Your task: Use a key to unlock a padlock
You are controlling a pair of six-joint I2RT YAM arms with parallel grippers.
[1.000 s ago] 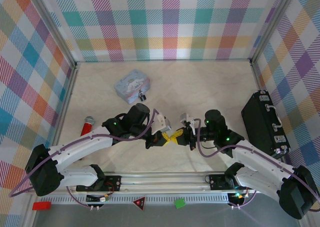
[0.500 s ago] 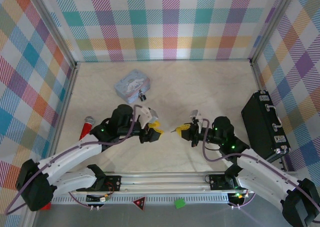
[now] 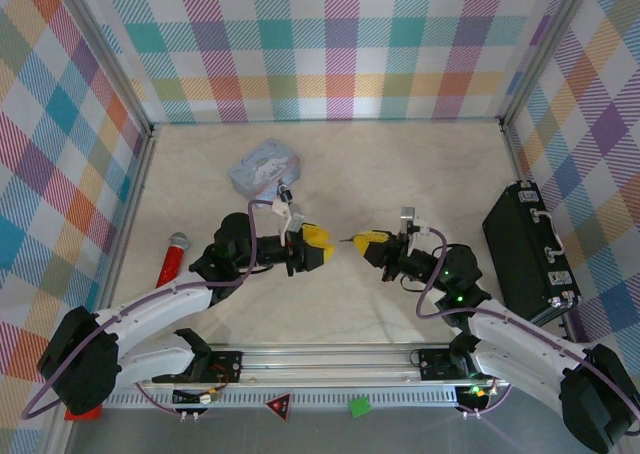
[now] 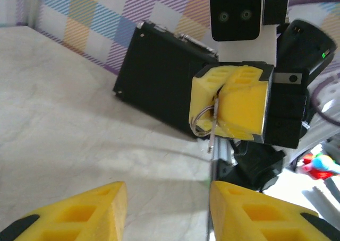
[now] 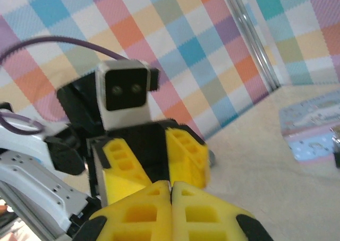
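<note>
Our right gripper (image 3: 365,241) has its jaws pinched together on the key (image 4: 212,137), which points left toward our left gripper (image 3: 322,246), whose jaws stand apart. The padlock (image 3: 287,192) lies farther back, just beside the blue tin (image 3: 262,164)'s near right corner.

No readable text from my end. The pale blue tin (image 3: 265,166) carries a cartoon print, no letters I can make out. Black case (image 3: 525,244): small pale stickers near its near end, too small to read; the left wrist view shows its side plain. Red triangle marker (image 3: 279,406) on the front rail has a dark mark inside, illegible. Green square (image 3: 359,406) beside it and red block (image 3: 83,411) at the left: blank as far as I can tell.
</note>
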